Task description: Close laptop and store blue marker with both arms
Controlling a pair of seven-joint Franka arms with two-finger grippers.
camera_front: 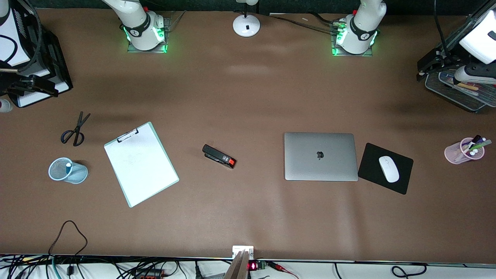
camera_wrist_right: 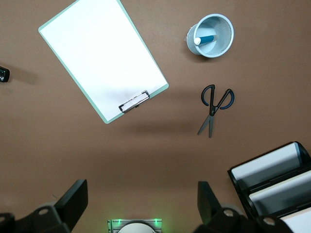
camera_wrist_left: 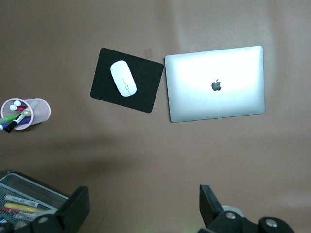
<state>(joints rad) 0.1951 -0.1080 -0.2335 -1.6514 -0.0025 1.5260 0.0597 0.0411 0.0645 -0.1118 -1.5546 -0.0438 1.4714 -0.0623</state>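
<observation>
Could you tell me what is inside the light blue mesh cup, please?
The blue marker leans inside the cup, whitish end up. Nothing else shows; its lower tip is covered by the wall.

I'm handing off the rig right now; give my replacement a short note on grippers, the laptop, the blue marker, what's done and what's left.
Left gripper: open, empty, high over the table near the wire tray.
Right gripper: open, empty, high over its end of the table, near the black file tray.
Laptop: lid shut, flat, beside the mouse pad.
Blue marker: standing in the light blue mesh cup, near the scissors.
Done: both steps look complete.
Left: nothing obvious; both arms wait.
</observation>
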